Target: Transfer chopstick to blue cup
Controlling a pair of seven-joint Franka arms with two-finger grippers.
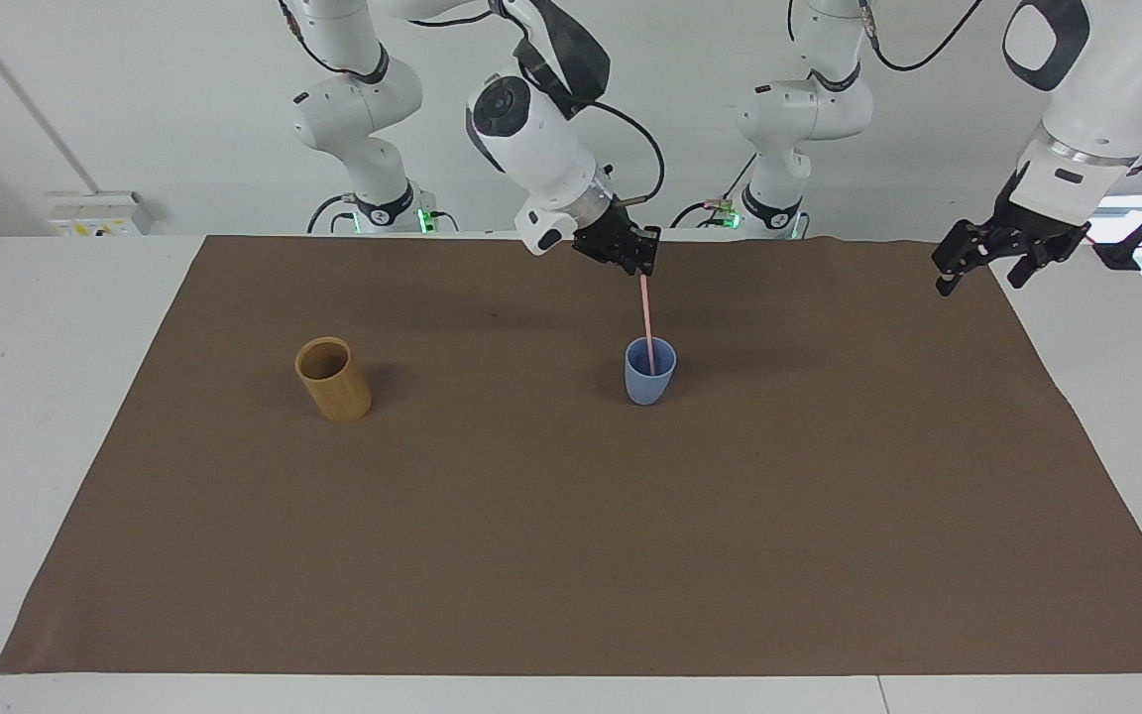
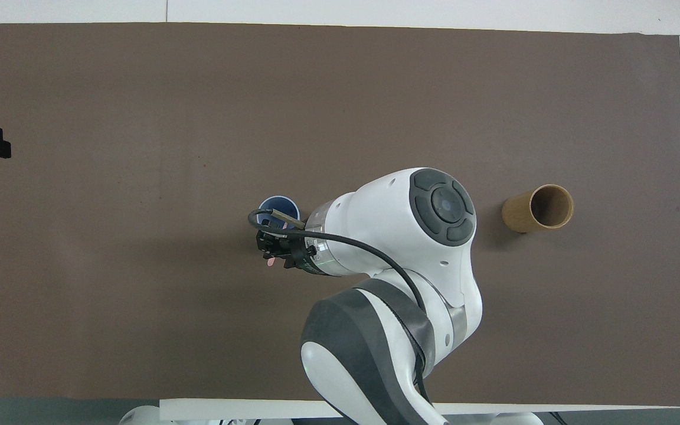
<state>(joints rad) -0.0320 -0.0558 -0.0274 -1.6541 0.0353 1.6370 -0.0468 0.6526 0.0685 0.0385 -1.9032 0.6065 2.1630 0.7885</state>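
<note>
The blue cup (image 1: 649,384) (image 2: 277,206) stands upright near the middle of the brown mat. The pale pink chopstick (image 1: 646,315) rises almost upright out of it, its lower end inside the cup. My right gripper (image 1: 637,265) (image 2: 271,246) hangs over the cup at the chopstick's upper end. In the overhead view only a short pink tip (image 2: 270,262) shows beside the gripper. Whether the gripper still grips the stick does not show. My left gripper (image 1: 984,279) waits open and empty, raised over the mat's corner at the left arm's end.
A taller tan-brown cylindrical cup (image 1: 333,380) (image 2: 538,208) stands upright on the mat (image 1: 571,555) toward the right arm's end, about level with the blue cup. The right arm's bulk hides part of the mat in the overhead view.
</note>
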